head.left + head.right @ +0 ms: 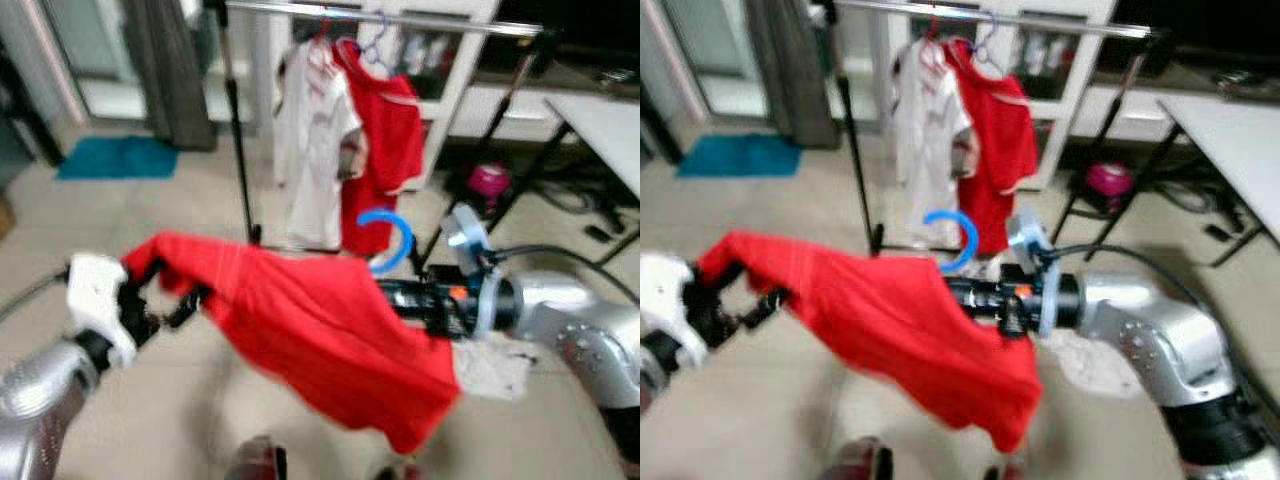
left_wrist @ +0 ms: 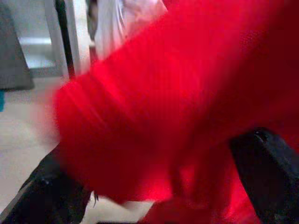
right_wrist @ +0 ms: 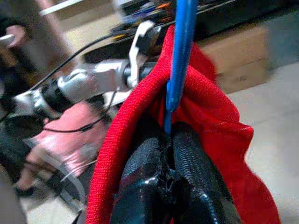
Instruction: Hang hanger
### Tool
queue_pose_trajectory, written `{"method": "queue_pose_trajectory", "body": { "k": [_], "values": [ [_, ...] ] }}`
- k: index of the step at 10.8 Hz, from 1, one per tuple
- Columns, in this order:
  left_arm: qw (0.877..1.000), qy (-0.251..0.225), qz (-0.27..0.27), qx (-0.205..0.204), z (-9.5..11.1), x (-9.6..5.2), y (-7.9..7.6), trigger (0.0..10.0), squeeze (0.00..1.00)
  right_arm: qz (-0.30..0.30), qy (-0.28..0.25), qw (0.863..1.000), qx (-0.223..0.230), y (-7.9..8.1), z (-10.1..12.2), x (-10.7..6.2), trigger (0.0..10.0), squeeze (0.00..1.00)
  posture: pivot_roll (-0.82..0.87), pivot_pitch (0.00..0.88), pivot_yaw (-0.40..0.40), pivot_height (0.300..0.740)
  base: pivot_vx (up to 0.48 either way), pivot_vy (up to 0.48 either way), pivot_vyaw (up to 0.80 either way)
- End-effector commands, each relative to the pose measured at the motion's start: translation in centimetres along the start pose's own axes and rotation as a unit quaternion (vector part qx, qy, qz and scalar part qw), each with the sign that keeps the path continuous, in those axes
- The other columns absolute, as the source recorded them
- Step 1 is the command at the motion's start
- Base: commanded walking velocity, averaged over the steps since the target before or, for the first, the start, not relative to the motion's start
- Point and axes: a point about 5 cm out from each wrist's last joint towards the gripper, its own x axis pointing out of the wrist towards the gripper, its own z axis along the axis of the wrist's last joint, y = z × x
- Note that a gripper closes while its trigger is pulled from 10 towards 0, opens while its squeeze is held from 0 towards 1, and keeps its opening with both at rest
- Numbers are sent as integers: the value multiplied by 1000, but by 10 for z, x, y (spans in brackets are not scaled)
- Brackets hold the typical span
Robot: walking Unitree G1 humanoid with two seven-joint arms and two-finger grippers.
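A loose red knit shirt (image 1: 320, 330) sags between both arms above the pale tiled floor (image 1: 180, 400). The left gripper's fingers are spread open at the sleeve end; the right gripper (image 3: 169, 144) is clamped tight on the blue plastic hanger (image 1: 390, 238) inside the collar. Beyond stands a metal clothes rail (image 1: 380, 18) carrying a white shirt (image 1: 315, 150) and a red dress (image 1: 385, 150).

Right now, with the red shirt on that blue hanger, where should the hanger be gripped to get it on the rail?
Probably at the neck of the blue hanger, just under its hook, where the right gripper is shut on it. Coming from the right leaves the hook free above the red shirt for the rail.
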Motion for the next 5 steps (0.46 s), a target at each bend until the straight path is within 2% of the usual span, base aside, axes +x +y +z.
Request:
{"method": "queue_pose_trajectory", "body": {
  "k": [1, 3, 4, 5],
  "values": [
    [999, -7, -23, -21, 1, -7, -5, 10000, 27, 15, -9, 1000, -13, 3, 9, -3, 10000, 0, -14, 80, 9, 740, 0, 0, 0],
    [995, -5, -89, -39, -2, -19, -21, 10000, 0, 22, -11, 1000, -10, 5, 10, -7, 10000, 0, -11, 82, 9, 740, 0, 0, 0],
    [995, -6, -92, -47, -2, -22, -20, 7255, 0, 23, -9, 1000, -10, 6, 9, -6, 10000, 0, -20, 89, 16, 740, 0, 0, 0],
    [995, -9, -90, -53, -3, -24, -19, 0, 0, 22, -8, 1000, -12, 6, 10, -6, 10000, 0, -27, 90, 19, 740, 0, 0, 0]
  ]
}}
